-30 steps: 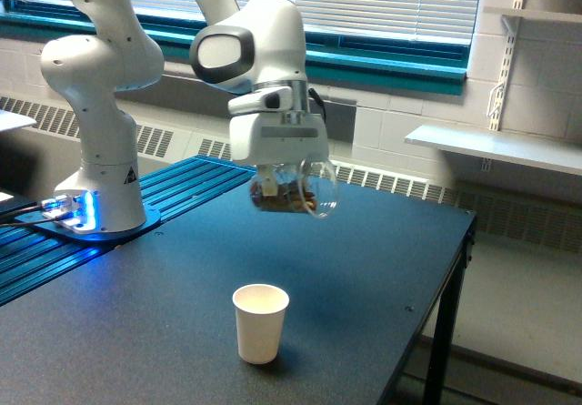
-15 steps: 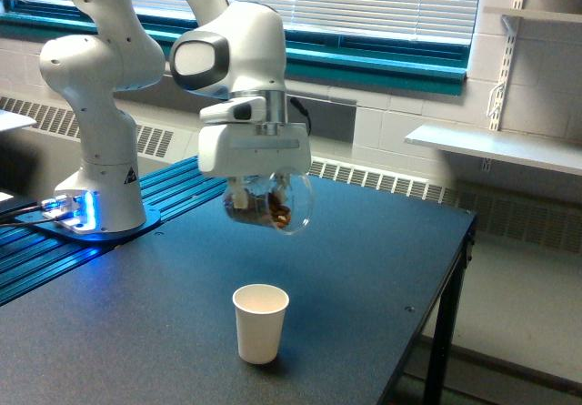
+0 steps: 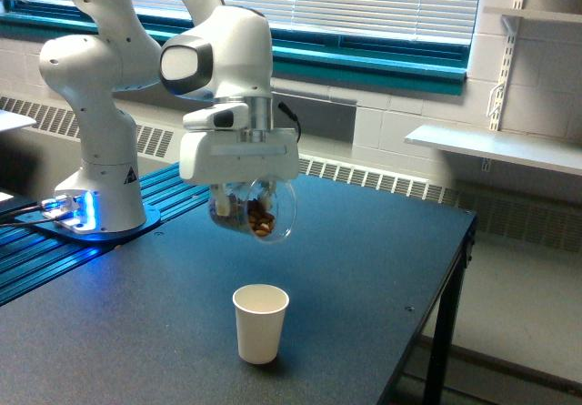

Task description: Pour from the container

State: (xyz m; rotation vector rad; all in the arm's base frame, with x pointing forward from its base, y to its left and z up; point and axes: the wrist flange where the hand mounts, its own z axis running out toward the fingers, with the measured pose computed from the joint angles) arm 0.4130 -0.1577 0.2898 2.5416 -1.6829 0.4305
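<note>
We find no words, brand names or numbers that we can read. The only sign we make out is a small black triangular warning mark (image 3: 128,174) on the white base column of the arm (image 3: 109,164); its symbol is too small to tell.

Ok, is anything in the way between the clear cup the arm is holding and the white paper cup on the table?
Nothing visible. The gripper holds the clear cup tilted in the air above the paper cup, slightly toward the exterior view's left, with only open air and bare table between them.
</note>
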